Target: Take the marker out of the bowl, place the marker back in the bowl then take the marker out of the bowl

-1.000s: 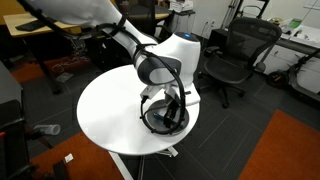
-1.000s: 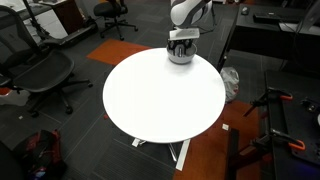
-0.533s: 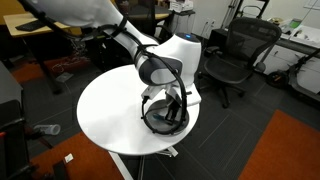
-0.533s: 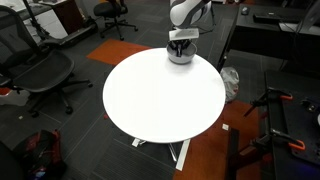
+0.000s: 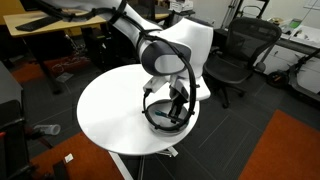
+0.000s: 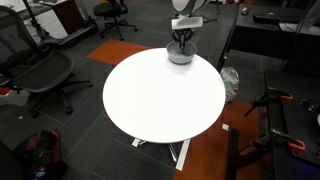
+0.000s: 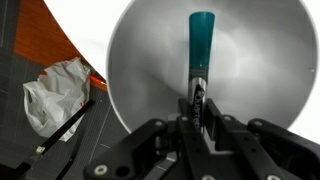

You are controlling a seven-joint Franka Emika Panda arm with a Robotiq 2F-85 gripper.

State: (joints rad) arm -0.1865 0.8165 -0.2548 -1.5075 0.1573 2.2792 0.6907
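Over the bowl: the gripper (image 7: pixel 197 112) hangs pointing straight down into the bowl (image 7: pixel 150 60). Both exterior views show the same pose, gripper (image 5: pixel 178 106) above bowl (image 5: pixel 165 118).
Gripper: clamped around the middle of the marker's barrel, with no gap showing between the fingers and the barrel in the wrist view.
Marker (image 7: pixel 200 50): held roughly level, teal end away from the fingers and toward the bowl's wall. It is seen wholly against the bowl's inside. Whether the tip touches the metal, or has cleared the rim, cannot be told.
Bowl: sits on the white table (image 5: pixel 110 110) close to the edge on the arm's side; in an exterior view that is the far edge, bowl (image 6: pixel 180 55).
Bowl contents: only the marker; the rest of the inside is bare and shiny.
Bag (image 7: pixel 55 90): white and crumpled, off the table beyond that edge. Its contents are not visible.
Risk, slip: the grip looks to be near the middle of a thin, smooth barrel, so the marker could pivot or slide out and drop back into the bowl.
Risk, snag: a sideways move before the tip is above the rim could catch the wall.
Risk, bowl: it is probably light and stands near the edge, so a snag could drag it or push it off.
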